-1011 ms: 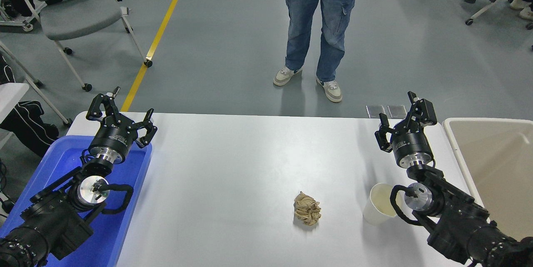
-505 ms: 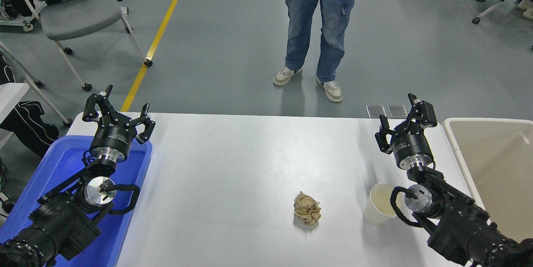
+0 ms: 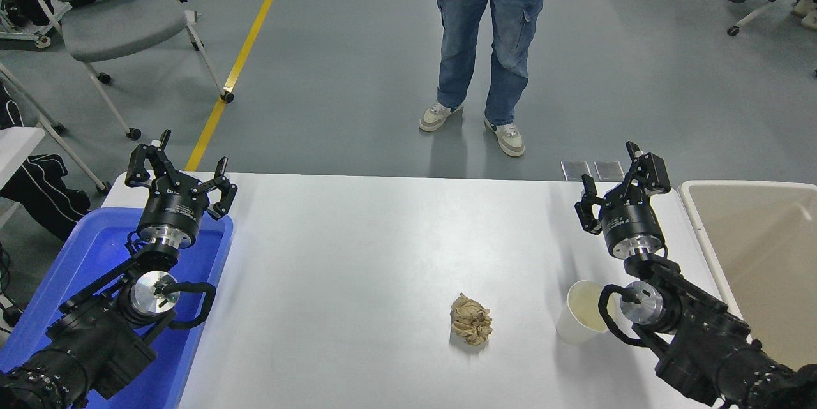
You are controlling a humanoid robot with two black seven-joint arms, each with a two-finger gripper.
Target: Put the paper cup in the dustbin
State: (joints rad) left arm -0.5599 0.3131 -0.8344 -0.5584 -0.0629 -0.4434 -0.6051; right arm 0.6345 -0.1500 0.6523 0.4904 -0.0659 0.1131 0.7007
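The white paper cup (image 3: 577,320) stands upright on the white table (image 3: 383,237) near the front right, its cream inside showing, partly hidden by my right arm's wrist. The beige dustbin (image 3: 753,256) stands off the table's right edge. My right gripper (image 3: 616,178) is open and empty, raised over the table's far right, well beyond the cup. My left gripper (image 3: 177,168) is open and empty above the far end of the blue tray.
A crumpled tan paper ball (image 3: 471,319) lies left of the cup. A blue plastic tray (image 3: 96,249) sits at the table's left end. A person in jeans (image 3: 488,45) stands beyond the far edge. A grey chair (image 3: 121,26) is at the upper left.
My left gripper has shifted a little left and back and turned slightly. The right gripper, the cup and the paper ball have not moved.
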